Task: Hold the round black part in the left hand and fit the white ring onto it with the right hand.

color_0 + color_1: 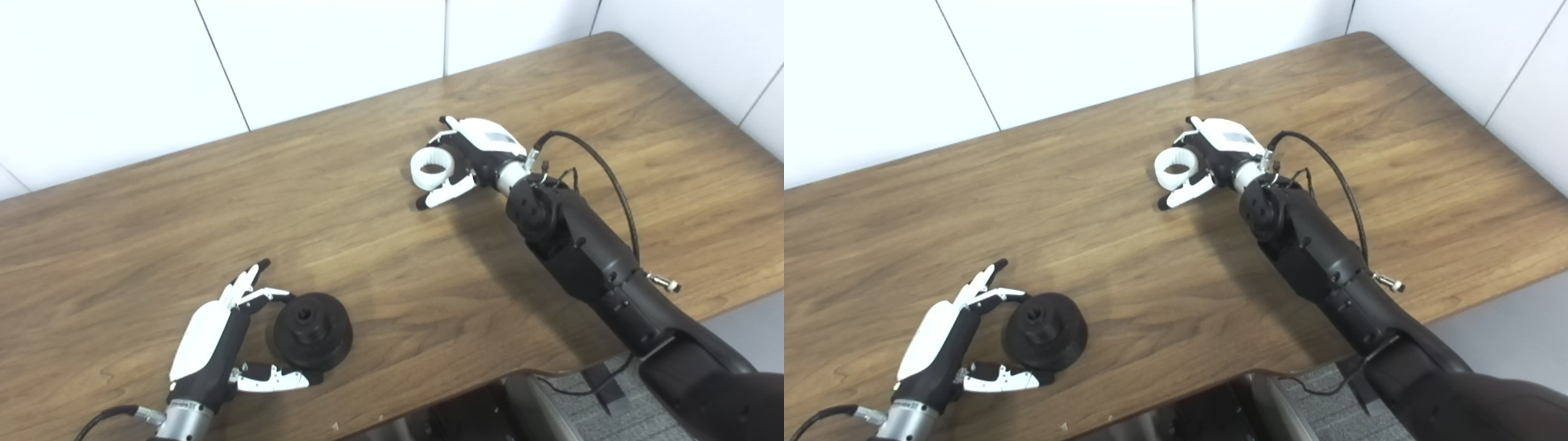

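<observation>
The round black part (313, 331) lies on the wooden table (367, 257) near its front left edge, with its hub hole facing up. My left hand (211, 346) rests on the table just left of it. The fingers are apart: one fingertip touches the part's far rim, the thumb (275, 378) lies along its near side, and the part is not lifted. The white ring (432, 168) is at the table's middle back. My right hand (474, 153) is closed around it, with the fingers curled on its far side and the thumb (444, 195) against its near side, low at the table surface.
A white tiled wall (306, 55) runs behind the table. The table's front edge has a curved cutout (520, 372), with a chair seat below it. A black cable (603, 168) loops off my right forearm.
</observation>
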You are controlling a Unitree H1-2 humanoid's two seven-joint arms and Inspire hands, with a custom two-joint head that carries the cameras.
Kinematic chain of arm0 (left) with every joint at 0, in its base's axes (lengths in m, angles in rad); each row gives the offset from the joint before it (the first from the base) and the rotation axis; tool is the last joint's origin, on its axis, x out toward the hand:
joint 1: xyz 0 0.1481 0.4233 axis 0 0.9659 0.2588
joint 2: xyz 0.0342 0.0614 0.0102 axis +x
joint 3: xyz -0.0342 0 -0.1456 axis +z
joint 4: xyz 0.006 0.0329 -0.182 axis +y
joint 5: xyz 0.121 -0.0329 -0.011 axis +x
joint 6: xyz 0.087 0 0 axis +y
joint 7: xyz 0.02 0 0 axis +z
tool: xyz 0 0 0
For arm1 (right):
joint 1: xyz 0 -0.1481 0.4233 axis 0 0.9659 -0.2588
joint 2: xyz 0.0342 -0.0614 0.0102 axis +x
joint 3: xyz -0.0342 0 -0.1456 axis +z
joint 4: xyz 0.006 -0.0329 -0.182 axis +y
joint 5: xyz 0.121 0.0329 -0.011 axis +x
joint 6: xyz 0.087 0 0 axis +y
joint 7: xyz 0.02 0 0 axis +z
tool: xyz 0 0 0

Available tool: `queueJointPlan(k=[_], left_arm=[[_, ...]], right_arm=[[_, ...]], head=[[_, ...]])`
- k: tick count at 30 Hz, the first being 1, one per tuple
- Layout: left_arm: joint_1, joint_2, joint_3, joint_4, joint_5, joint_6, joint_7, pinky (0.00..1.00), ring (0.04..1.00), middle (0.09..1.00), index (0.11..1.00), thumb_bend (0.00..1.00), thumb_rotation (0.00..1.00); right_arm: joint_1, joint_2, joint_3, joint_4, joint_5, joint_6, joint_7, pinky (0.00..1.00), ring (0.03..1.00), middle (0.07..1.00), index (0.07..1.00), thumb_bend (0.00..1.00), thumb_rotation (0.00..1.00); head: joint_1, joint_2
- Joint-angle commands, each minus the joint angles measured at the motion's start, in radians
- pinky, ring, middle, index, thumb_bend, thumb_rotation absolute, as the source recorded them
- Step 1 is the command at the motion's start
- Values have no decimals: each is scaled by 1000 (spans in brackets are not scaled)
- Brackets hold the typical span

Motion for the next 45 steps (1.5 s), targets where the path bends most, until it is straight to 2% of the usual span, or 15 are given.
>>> queueJointPlan(k=[1, 6, 10, 11, 13, 14, 15, 17, 23, 35, 45], left_arm=[[-11, 2, 5, -49, 11, 2, 0, 1000, 1000, 1000, 619, 949, 286], [-12, 5, 6, -52, 10, 5, -2, 1000, 1000, 1000, 618, 947, 293], [-15, 6, 9, -56, 5, 9, -6, 1000, 1000, 1000, 616, 948, 285], [-16, 6, 9, -55, 5, 8, -7, 1000, 1000, 1000, 616, 947, 282], [-18, 7, 10, -56, 7, 9, -8, 1000, 1000, 1000, 616, 946, 278], [-19, 7, 10, -57, 8, 9, -9, 1000, 1000, 1000, 617, 946, 282], [-20, 8, 11, -57, 8, 9, -10, 1000, 1000, 1000, 617, 946, 286], [-20, 7, 12, -59, 7, 11, -12, 1000, 1000, 1000, 616, 947, 288], [-20, 6, 13, -60, 8, 10, -11, 1000, 1000, 1000, 614, 948, 279], [-17, 5, 12, -66, 7, 18, -19, 1000, 1000, 1000, 614, 949, 285], [-23, 5, 15, -55, 9, 13, -15, 1000, 1000, 1000, 617, 949, 276]], right_arm=[[-29, -21, -10, -15, -1, -33, -35, 968, 1000, 1000, 758, 971, 493], [-29, -15, -13, -9, -1, -38, -54, 962, 1000, 999, 752, 944, 481], [-22, 1, -24, 10, 4, -72, -128, 928, 987, 967, 695, 877, 397], [-21, 4, -26, 15, 8, -82, -146, 933, 976, 945, 646, 837, 340], [-17, 12, -33, 27, 16, -107, -185, 943, 970, 929, 611, 803, 287], [-14, 15, -36, 32, 19, -119, -204, 947, 963, 915, 552, 665, 220], [-13, 18, -38, 36, 22, -128, -217, 956, 959, 905, 521, 594, 185], [-11, 20, -38, 41, 25, -141, -238, 974, 959, 895, 495, 535, 155], [-6, 25, -44, 60, 30, -187, -294, 1000, 946, 861, 484, 520, 140], [10, 24, -47, 47, 32, -202, -323, 1000, 941, 843, 483, 522, 142], [40, 56, -61, -53, 43, -213, -352, 1000, 936, 842, 483, 521, 144]], head=[[1, 1], [4, 3], [5, 5], [5, 5], [5, 6], [5, 6], [5, 6], [6, 7], [7, 11], [14, 19], [20, 22]])
